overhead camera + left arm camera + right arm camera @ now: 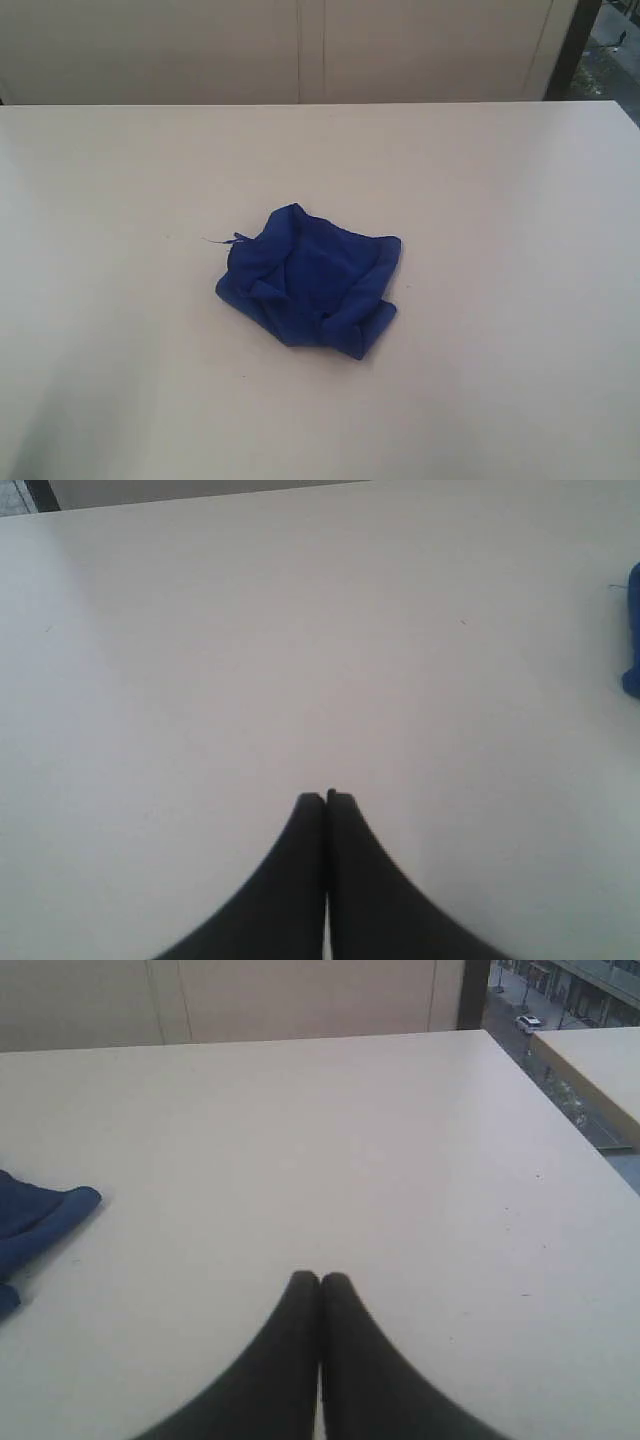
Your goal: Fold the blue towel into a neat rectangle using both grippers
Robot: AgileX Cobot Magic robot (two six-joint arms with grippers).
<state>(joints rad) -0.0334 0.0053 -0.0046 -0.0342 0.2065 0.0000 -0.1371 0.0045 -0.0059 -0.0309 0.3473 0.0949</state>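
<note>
The blue towel (308, 283) lies crumpled in a loose heap near the middle of the white table (500, 200), with a thin loose thread trailing from its far left corner. Neither arm shows in the exterior view. In the left wrist view my left gripper (326, 797) is shut with nothing in it, over bare tabletop; only a sliver of the towel (632, 630) shows at the frame's edge, well away from the jaws. My right gripper (320, 1278) is also shut and holds nothing, and a bunched edge of the towel (40, 1220) lies off to one side of it.
A pale wall with panel seams (310, 50) runs behind the table's far edge. A dark post (575, 45) stands at the back right. The right wrist view shows the table's side edge (545, 1100), with a window onto a street beyond it.
</note>
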